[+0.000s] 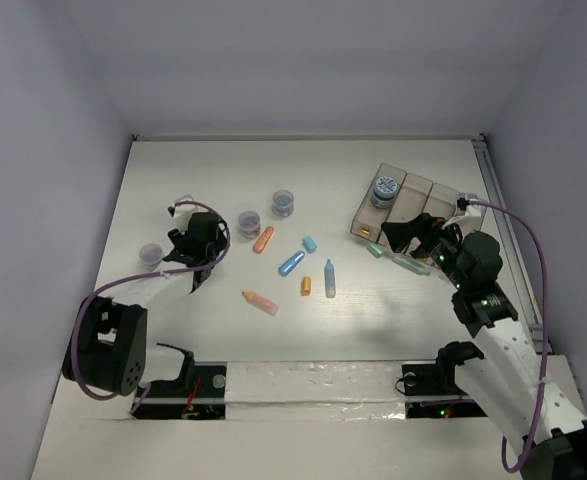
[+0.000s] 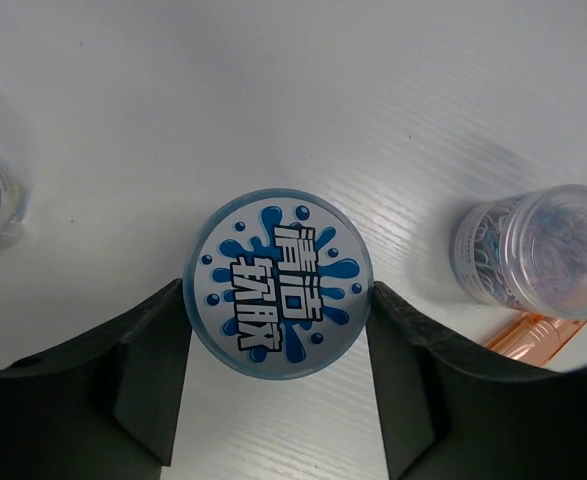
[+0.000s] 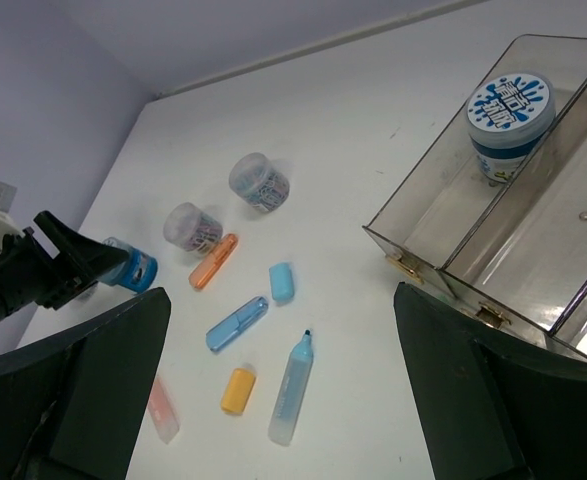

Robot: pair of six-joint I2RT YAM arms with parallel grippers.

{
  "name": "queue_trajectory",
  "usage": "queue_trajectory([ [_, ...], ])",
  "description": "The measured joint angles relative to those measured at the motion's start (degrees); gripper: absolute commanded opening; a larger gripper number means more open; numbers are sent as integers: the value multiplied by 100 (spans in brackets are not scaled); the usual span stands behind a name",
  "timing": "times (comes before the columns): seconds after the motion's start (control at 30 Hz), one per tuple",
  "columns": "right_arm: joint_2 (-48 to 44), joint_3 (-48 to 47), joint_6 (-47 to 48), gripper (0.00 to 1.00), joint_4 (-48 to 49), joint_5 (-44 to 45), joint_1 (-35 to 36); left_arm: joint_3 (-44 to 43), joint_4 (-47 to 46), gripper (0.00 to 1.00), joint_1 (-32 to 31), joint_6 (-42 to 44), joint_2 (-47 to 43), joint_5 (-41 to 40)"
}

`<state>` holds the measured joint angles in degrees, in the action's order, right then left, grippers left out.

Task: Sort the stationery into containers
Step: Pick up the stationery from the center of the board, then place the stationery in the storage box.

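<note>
Clear plastic four-compartment organiser box (image 1: 418, 195) seen from above holds only one blue-lidded round tub (image 1: 384, 190), in its leftmost slot. Coloured capsule sticks (image 1: 292, 262) and small clear tubs (image 1: 283, 203) lie loose, well left of the box, so I judge most sorting remains. The left wrist view shows the left gripper (image 2: 278, 300) pinching a splash-labelled round tub (image 2: 279, 282). The right wrist view shows the right gripper (image 3: 281, 300) spread wide and empty, near the box.

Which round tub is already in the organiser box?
The blue splash-lidded tub, upright in the organiser end compartment; the other tubs are all outside it.
</note>
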<state>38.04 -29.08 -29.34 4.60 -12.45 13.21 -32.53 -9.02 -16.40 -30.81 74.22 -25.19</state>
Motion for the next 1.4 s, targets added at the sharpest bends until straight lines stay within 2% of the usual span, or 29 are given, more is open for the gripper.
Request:
queue_trajectory([
  [0.07, -2, 0, 0, 100, 2, -4, 0, -11, -15, 25, 0, 31, 42, -35],
  [0.1, -2, 0, 0, 100, 2, -4, 0, -26, -17, 23, -2, 35, 63, -46],
  [0.2, -2, 0, 0, 100, 2, -4, 0, -79, 81, 22, -175, 46, 74, -199],
  [0.3, 0, 0, 0, 100, 4, -9, 0, -345, 476, 22, -800, 120, 72, -573],
  [0.47, 17, 0, 4, 100, 4, -7, 0, -1438, 977, 22, -2009, 249, 72, -907],
  [0.63, -103, 0, 22, 100, -13, 59, 0, -2507, 885, 22, -2688, 378, 186, -723],
  [0.9, -684, 9, 22, 100, -26, 393, 0, -4483, 479, 22, -3359, 723, 2116, 142],
  [1.1, -1032, 101, 22, 100, -28, 629, 0, -5803, 577, 22, -3611, 953, 3606, 675],
  [1.4, -940, 107, 17, 100, -31, 671, 0, -6913, 728, 22, -3622, 1130, 4760, 1047],
])
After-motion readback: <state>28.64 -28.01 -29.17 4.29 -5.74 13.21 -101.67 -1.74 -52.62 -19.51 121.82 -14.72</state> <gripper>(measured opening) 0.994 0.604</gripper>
